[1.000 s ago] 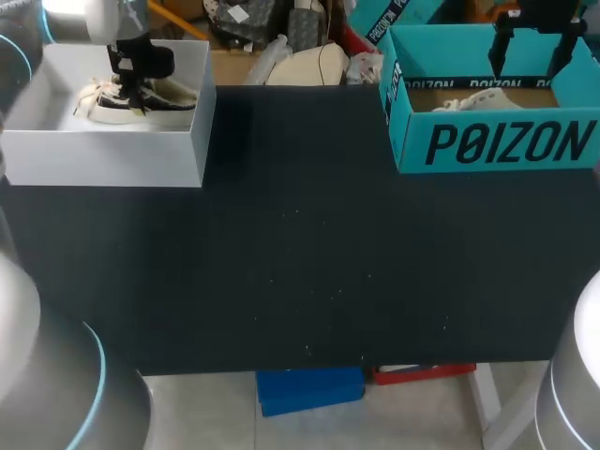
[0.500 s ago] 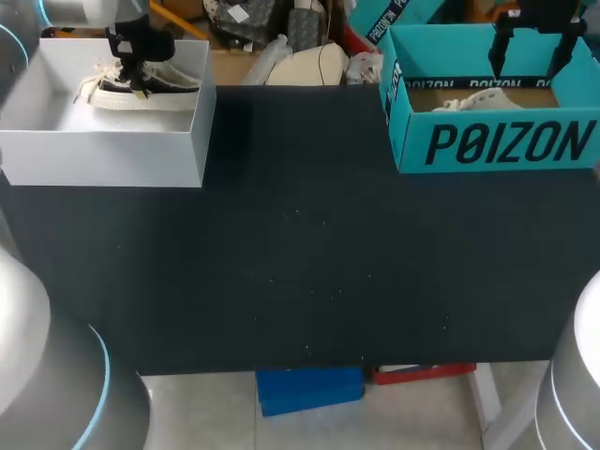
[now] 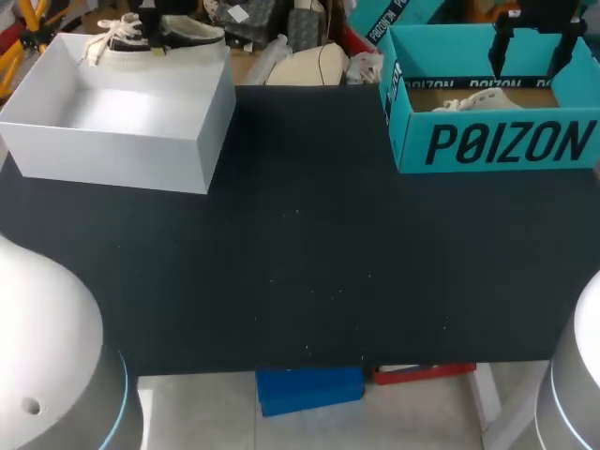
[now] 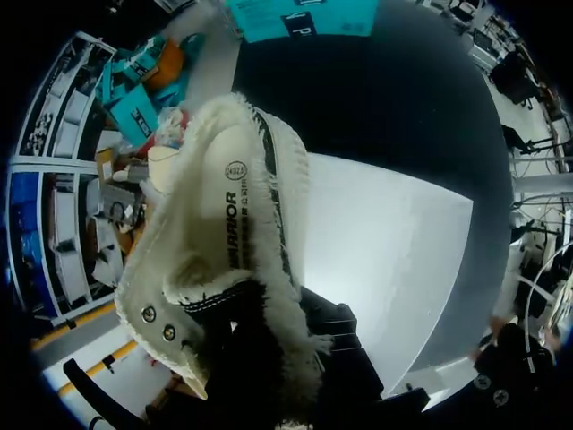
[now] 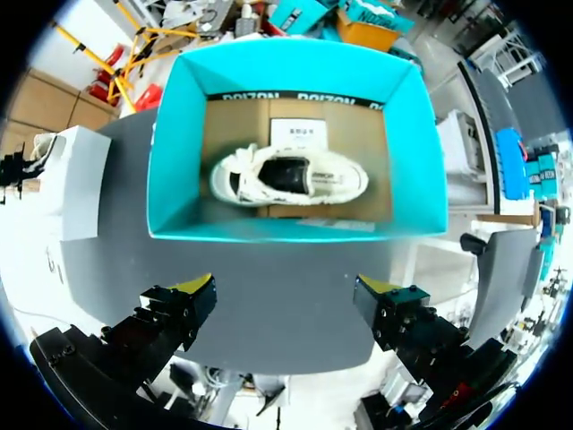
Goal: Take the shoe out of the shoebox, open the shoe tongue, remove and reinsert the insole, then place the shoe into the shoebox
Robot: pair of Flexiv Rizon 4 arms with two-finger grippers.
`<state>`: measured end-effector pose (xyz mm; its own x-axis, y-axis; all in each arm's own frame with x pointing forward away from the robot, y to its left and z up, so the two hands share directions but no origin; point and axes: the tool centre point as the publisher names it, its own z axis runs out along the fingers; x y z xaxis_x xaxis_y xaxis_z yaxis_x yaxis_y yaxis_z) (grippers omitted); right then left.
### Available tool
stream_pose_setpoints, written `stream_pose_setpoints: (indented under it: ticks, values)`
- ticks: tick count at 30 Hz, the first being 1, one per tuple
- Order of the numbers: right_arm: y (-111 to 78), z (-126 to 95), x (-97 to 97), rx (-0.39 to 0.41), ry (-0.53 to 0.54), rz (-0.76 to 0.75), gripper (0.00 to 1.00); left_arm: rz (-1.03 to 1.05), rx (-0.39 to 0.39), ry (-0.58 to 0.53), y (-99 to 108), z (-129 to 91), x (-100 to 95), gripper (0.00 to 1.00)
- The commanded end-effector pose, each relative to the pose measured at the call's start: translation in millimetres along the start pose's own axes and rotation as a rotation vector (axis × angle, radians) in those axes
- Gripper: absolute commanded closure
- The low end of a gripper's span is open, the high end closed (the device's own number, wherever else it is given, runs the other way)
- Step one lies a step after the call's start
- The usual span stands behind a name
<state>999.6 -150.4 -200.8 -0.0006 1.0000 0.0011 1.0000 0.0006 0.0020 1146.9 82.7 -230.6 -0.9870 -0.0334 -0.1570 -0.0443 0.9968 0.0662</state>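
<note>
A cream low-top shoe with black trim hangs above the far rim of the white shoebox at the table's back left. My left gripper is shut on this cream shoe at its collar, with the white shoebox below it. A second white shoe lies in the teal shoebox at the back right. My right gripper stands open high above that teal shoebox, holding nothing. In the head view the right gripper shows over the teal box's back wall.
The black table mat stretches between the two boxes. Bags and clutter lie just behind the table's far edge. A blue item and a red item sit under the front edge.
The left gripper closed on the cream shoe and raised it from the white box's floor to above the far rim. The white box shifted slightly. The right arm stayed still.
</note>
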Motion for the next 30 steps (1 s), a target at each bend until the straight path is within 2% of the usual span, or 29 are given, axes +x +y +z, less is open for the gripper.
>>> stream_pose_setpoints:
  ticks: [1, 6, 11, 16, 22, 30]
  values:
    - [0.1, 0, 0.1, 0.001, -0.001, 0.000, 0.00, 0.001, -0.021, -0.363, -21, -153, 137.1, 1.00]
    - [0.1, 0, 0.1, 0.001, -0.001, 0.000, 0.00, 0.033, 0.026, -0.400, -63, -183, 190.0, 1.00]
    - [0.1, 0, 0.1, 0.001, -0.001, 0.000, 0.00, 0.060, 0.049, -0.389, -110, -183, 237.2, 1.00]
    - [0.1, 0, 0.1, 0.001, -0.001, 0.000, 0.00, 0.055, 0.051, -0.344, -146, -167, 270.9, 1.00]
    - [0.1, 0, 0.1, 0.001, -0.001, 0.000, 0.00, 0.034, 0.034, -0.320, -178, -139, 302.1, 1.00]
    - [0.1, 0, 0.1, 0.001, -0.001, 0.000, 0.00, -0.014, 0.032, -0.278, -205, -80, 335.6, 1.00]
